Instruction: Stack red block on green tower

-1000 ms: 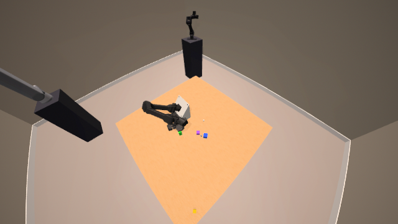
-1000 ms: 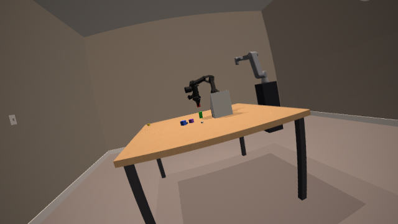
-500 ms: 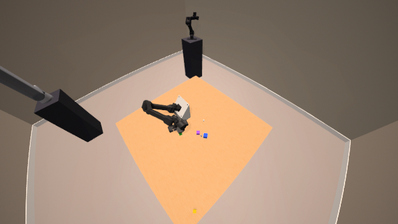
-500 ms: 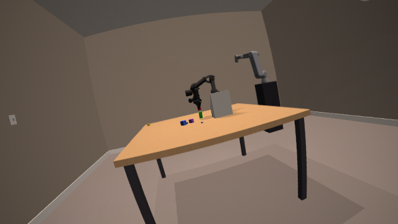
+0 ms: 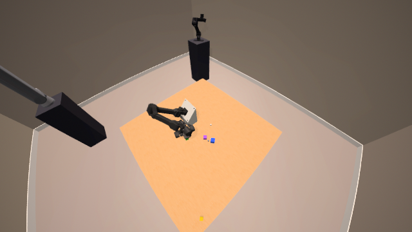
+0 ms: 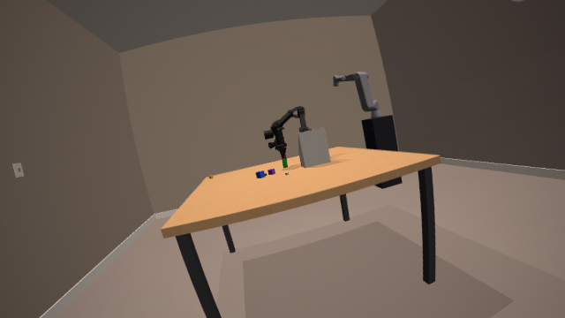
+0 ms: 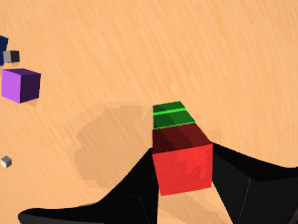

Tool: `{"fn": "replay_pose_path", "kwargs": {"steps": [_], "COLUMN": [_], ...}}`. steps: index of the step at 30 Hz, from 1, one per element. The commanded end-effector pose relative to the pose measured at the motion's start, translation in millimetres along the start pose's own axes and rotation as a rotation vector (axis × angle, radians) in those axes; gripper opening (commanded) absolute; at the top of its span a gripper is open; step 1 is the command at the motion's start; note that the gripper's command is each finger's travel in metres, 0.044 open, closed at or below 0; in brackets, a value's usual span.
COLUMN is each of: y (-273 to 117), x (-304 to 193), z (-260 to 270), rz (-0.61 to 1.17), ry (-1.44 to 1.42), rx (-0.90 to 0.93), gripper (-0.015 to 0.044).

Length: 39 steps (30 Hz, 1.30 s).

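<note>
The red block (image 7: 182, 168), a plain cube held level and clamped between the fingers of the hand (image 7: 185, 183), sits directly over the upright green tower (image 7: 173, 115), which stands on the tabletop (image 7: 166, 23) just beneath it.
</note>
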State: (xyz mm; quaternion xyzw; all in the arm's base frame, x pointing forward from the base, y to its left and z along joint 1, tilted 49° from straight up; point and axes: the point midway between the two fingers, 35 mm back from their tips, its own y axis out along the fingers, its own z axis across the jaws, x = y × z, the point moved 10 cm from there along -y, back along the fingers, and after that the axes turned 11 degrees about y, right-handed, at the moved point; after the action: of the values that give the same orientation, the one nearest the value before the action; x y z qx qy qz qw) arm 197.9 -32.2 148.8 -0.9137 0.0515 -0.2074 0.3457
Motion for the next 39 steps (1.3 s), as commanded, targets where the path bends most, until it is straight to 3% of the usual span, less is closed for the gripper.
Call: {"fn": "replay_pose_path", "kwargs": {"steps": [1,12,29,39], "y": [0.3,-0.3,0.3,0.3], "x": [0.2,0.2,0.0,0.0], "z": [-0.2,-0.2,0.0,0.0], "rz": [-0.003,-0.003,0.0,0.0], "ry": [-0.002,-0.002,0.0,0.0], "rx": [-0.002,-0.002,0.0,0.0], "gripper": [0.0,0.0,0.044,0.044]}}
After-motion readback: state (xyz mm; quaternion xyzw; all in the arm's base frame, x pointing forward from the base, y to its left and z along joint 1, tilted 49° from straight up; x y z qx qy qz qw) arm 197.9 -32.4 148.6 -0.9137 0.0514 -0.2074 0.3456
